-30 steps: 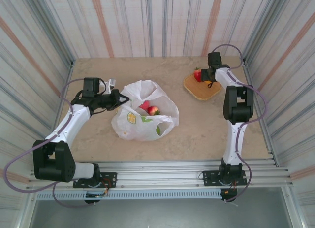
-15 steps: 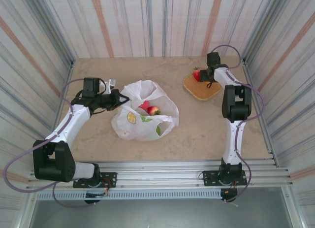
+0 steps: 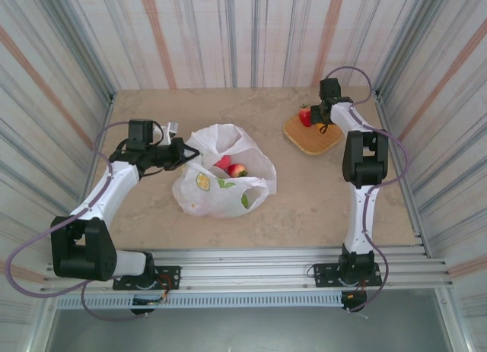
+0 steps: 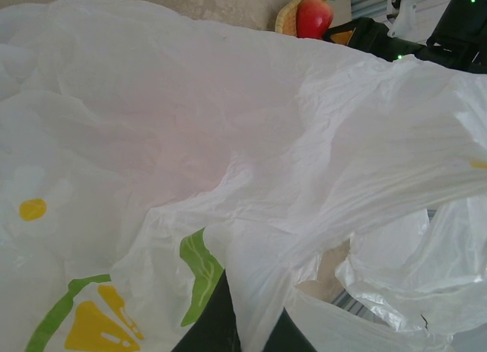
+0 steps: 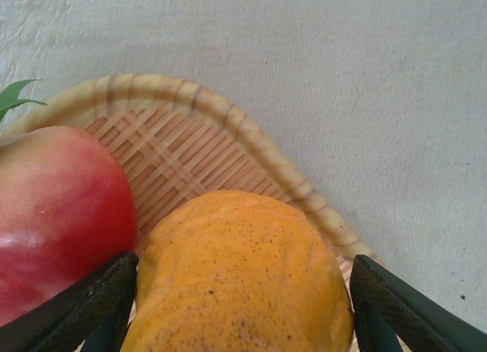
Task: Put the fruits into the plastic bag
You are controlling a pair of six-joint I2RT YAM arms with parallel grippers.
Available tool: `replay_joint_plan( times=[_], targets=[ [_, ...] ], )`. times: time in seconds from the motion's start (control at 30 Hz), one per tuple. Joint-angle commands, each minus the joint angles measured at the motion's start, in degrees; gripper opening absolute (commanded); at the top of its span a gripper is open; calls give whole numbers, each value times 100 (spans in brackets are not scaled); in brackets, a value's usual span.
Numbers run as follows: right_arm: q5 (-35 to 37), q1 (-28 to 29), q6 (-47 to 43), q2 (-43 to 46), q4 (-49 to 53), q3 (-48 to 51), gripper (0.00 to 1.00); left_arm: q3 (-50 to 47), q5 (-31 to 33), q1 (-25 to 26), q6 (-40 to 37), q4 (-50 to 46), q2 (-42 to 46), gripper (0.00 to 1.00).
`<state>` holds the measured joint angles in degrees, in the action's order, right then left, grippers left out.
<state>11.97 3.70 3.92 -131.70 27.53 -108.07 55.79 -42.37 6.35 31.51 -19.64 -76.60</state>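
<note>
The white plastic bag (image 3: 222,186) with lemon prints lies crumpled at mid-table, its mouth open upward. Two fruits, a red one (image 3: 224,163) and a red-yellow one (image 3: 238,170), sit inside. My left gripper (image 3: 179,153) is shut on the bag's left edge; in the left wrist view the bag film (image 4: 251,177) is pinched between the dark fingers (image 4: 217,329). My right gripper (image 3: 320,121) is down in the woven tray (image 3: 313,142), open, its jaws standing close on either side of an orange fruit (image 5: 236,276). A red fruit (image 5: 53,215) lies just left of it.
The tray (image 5: 251,139) stands at the back right, near the right wall. Striped walls close in the table on three sides. Bare tabletop (image 3: 319,192) lies between the bag and the tray. The metal rail (image 3: 251,261) runs along the near edge.
The right gripper's jaws have narrowed a little around the orange fruit. The left arm and the bag have not moved.
</note>
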Motion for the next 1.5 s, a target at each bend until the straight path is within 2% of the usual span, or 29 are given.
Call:
replay_joint_plan(
  times=[0.0, 0.47, 0.8, 0.9, 1.17, 1.37, 1.47],
  targets=[
    [-48, -63, -110, -93, 156, -137, 76, 27, -96, -33, -109, -58, -9, 4],
    [-128, -106, -111, -205, 191, -154, 77, 25, -105, -46, -110, -58, -10, 4],
    [-189, -126, -67, 94, 270, -72, 69, 33, -113, -55, -110, -60, -9, 4],
    [-236, -131, -17, 438, 241, 14, 67, 34, -122, -55, -101, -57, -6, 4],
    [-620, 34, 434, 1934, -281, 1424, 64, 24, -102, -55, -101, -56, 16, 4],
    [-1233, 396, 936, 3420, -786, 2776, 62, 11, -103, -63, -115, -66, 30, 4],
    [-1790, 626, 1226, 4108, -1032, 3361, 61, 9, -100, -64, -114, -66, 30, 4]
  ],
)
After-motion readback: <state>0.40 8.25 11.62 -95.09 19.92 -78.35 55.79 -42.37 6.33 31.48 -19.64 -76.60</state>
